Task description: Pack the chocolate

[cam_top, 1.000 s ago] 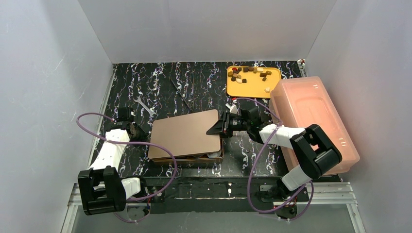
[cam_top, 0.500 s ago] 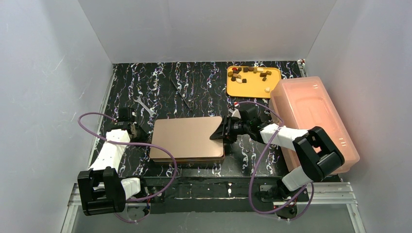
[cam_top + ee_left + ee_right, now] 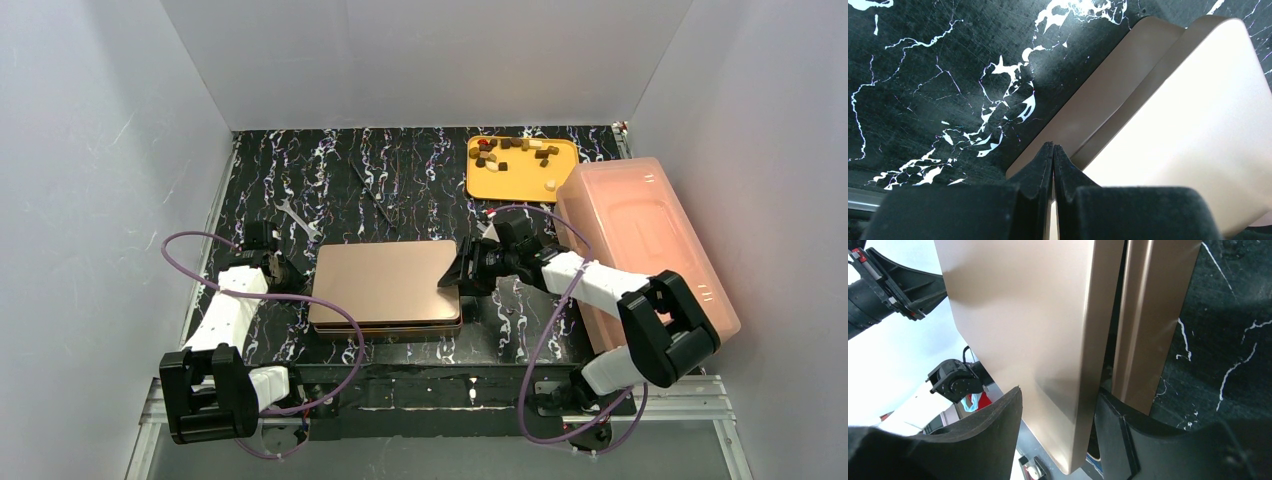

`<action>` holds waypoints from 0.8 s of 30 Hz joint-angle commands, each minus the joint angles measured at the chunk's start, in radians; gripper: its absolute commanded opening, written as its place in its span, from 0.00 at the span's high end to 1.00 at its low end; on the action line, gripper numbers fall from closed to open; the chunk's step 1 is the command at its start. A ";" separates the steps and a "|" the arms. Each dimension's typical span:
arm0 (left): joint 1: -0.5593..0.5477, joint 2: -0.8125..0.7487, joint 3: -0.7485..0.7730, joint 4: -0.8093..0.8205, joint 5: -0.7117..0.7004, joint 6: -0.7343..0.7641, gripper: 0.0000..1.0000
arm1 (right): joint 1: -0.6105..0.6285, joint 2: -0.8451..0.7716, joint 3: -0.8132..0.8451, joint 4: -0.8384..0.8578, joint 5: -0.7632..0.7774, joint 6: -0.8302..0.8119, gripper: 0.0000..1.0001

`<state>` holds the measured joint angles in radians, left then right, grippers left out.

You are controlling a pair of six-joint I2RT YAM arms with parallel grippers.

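White walls enclose a black marbled surface [image 3: 330,170]. The chocolate [image 3: 515,150] lies on a tray [image 3: 515,183], upper right. The right fingers [image 3: 993,435] clamp the lid [image 3: 385,280], and the left fingers [image 3: 1038,170] are pressed together beside it. If released askew, the lid could jam on the tin [image 3: 1153,315].

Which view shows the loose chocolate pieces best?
Top external: the chocolate pieces lie scattered on the yellow tray at the far side. Neither wrist view shows them; both are filled by the copper lid and black tabletop.
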<state>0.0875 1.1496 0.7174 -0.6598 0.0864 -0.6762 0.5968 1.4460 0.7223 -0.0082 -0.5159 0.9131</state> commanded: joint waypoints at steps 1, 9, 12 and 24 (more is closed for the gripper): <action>-0.007 -0.032 0.029 -0.031 0.009 0.014 1.00 | -0.007 -0.051 0.039 -0.059 0.021 -0.036 0.38; -0.016 -0.033 0.033 -0.038 0.017 0.028 1.00 | -0.017 -0.104 0.034 -0.146 0.066 -0.069 0.34; -0.022 -0.036 0.035 -0.043 0.018 0.035 1.00 | -0.017 -0.127 0.041 -0.199 0.093 -0.090 0.32; -0.031 -0.026 0.029 -0.063 0.013 0.072 1.00 | 0.019 -0.145 0.019 -0.236 0.135 -0.102 0.22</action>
<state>0.0631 1.1481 0.7307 -0.6865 0.0898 -0.6270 0.5865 1.3052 0.7250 -0.2382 -0.4023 0.8261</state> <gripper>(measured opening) 0.007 0.773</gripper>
